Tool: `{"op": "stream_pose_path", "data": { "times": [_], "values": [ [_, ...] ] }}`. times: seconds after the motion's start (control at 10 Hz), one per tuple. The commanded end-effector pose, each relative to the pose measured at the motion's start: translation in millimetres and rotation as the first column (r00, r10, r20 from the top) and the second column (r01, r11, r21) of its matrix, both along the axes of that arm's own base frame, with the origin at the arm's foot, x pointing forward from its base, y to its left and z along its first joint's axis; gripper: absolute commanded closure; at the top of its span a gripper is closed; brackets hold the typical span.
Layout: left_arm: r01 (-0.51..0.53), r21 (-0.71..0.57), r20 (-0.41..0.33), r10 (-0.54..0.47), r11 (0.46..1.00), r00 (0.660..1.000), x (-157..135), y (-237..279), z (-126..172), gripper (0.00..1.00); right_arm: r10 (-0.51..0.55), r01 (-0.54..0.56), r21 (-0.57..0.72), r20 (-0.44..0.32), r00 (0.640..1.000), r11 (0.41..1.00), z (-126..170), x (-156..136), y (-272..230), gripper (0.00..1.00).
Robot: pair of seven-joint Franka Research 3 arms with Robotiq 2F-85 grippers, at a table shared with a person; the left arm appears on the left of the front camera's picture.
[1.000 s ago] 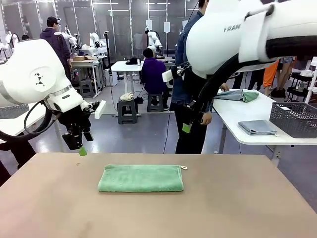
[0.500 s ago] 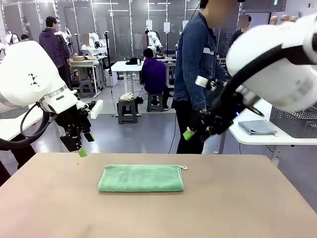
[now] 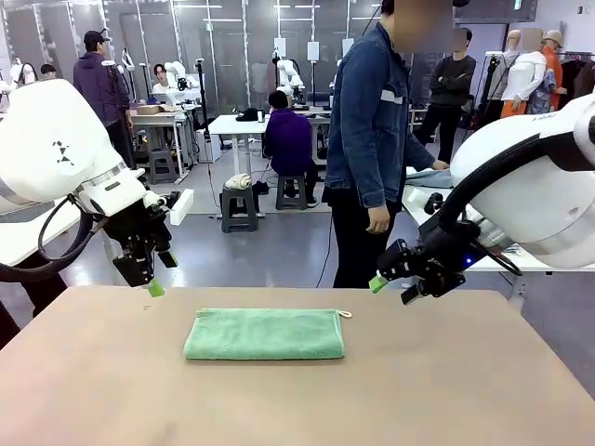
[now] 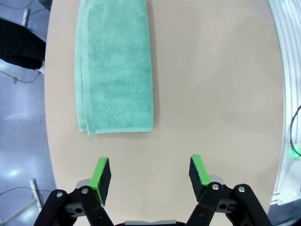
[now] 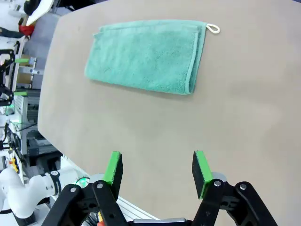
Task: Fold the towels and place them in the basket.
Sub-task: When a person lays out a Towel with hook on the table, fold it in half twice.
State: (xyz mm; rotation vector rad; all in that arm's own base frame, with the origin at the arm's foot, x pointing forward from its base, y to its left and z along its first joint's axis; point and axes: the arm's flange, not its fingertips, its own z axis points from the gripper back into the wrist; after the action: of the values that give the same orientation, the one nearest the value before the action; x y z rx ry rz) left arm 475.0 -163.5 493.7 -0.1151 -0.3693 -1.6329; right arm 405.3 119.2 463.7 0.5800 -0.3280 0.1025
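Note:
One mint green towel (image 3: pixel 265 334) lies folded in a long strip on the tan table (image 3: pixel 418 390), with a small white loop (image 3: pixel 345 314) at its far right corner. My left gripper (image 3: pixel 153 276) hangs open above the table's far left edge, left of the towel and apart from it. In the left wrist view the towel (image 4: pixel 115 66) lies ahead of the open, empty gripper (image 4: pixel 150 172). My right gripper (image 3: pixel 393 288) hovers open right of the towel near the far edge. The right wrist view looks over the towel (image 5: pixel 146 56) and open gripper (image 5: pixel 157 169). The basket is hidden.
A person in a denim jacket (image 3: pixel 372 139) stands just beyond the table's far edge, hand hanging at the side. A white side table (image 3: pixel 423 200) stands behind my right arm. The near half of the tan table is bare.
My right arm has swung down from high up to a spot still well above the table, right of the towel's right end. The left arm has barely shifted. The towel has not moved.

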Motion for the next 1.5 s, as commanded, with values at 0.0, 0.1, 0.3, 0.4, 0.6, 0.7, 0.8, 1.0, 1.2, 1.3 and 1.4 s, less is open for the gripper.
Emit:
{"op": "stream_pose_path", "data": {
  "times": [0.0, 0.1, 0.3, 0.4, 0.6, 0.7, 0.8, 1.0, 1.2, 1.3, 1.4],
  "values": [
    [0.017, -0.050, 0.014, -0.017, 0.999, 1.000, -1.8, 9.5, -7.6, 0.16, -0.018, 0.016, 0.048, 0.029, 0.999, 0.999, 5.0, 7.3, 7.8, 0.26],
    [0.016, -0.066, 0.004, -0.015, 0.998, 1.000, 0.4, 8.1, -9.6, 0.16, 0.000, 0.000, 0.000, 0.000, 1.000, 1.000, 0.0, 0.0, 0.0, 0.26],
    [-0.003, -0.094, -0.008, 0.003, 0.996, 1.000, 0.8, 8.4, -12.4, 0.16, 0.000, 0.000, 0.000, 0.000, 1.000, 1.000, 0.0, 0.0, 0.0, 0.26],
    [-0.009, -0.132, -0.010, 0.007, 0.991, 1.000, -0.2, 10.8, -12.4, 0.16, 0.000, 0.000, 0.000, 0.000, 1.000, 1.000, 0.0, 0.0, 0.0, 0.26],
    [-0.016, -0.257, -0.008, 0.015, 0.966, 1.000, -3.0, 23.9, -12.9, 0.16, 0.000, 0.000, 0.000, 0.000, 1.000, 1.000, 0.0, 0.0, 0.0, 0.26],
    [-0.031, -0.337, -0.002, 0.032, 0.941, 0.999, -3.4, 36.0, -11.2, 0.16, 0.000, 0.000, 0.000, 0.000, 1.000, 1.000, 0.0, 0.0, 0.0, 0.26],
    [-0.050, -0.393, 0.005, 0.057, 0.918, 0.998, -3.6, 49.4, -7.9, 0.16, 0.000, 0.000, 0.000, 0.000, 1.000, 1.000, 0.0, 0.0, 0.0, 0.26],
    [-0.051, -0.464, 0.008, 0.061, 0.885, 0.998, 0.1, 73.8, -2.8, 0.16, -0.006, 0.006, 0.003, -0.012, 1.000, 1.000, -5.3, 5.4, 14.4, 0.26],
    [-0.047, -0.509, -0.004, 0.052, 0.860, 0.999, 3.5, 90.5, -1.8, 0.16, -0.040, 0.039, -0.029, -0.026, 0.999, 0.999, -26.6, 14.5, 46.1, 0.26],
    [-0.049, -0.526, -0.014, 0.049, 0.849, 0.999, 5.3, 98.1, -3.4, 0.16, -0.055, 0.053, -0.048, -0.040, 0.998, 0.997, -38.4, 20.0, 58.5, 0.26],
    [-0.043, -0.544, -0.028, 0.033, 0.838, 0.999, 5.8, 108.1, -4.1, 0.16, -0.070, 0.068, -0.051, -0.049, 0.996, 0.996, -50.5, 25.4, 68.4, 0.26]
  ]
}}
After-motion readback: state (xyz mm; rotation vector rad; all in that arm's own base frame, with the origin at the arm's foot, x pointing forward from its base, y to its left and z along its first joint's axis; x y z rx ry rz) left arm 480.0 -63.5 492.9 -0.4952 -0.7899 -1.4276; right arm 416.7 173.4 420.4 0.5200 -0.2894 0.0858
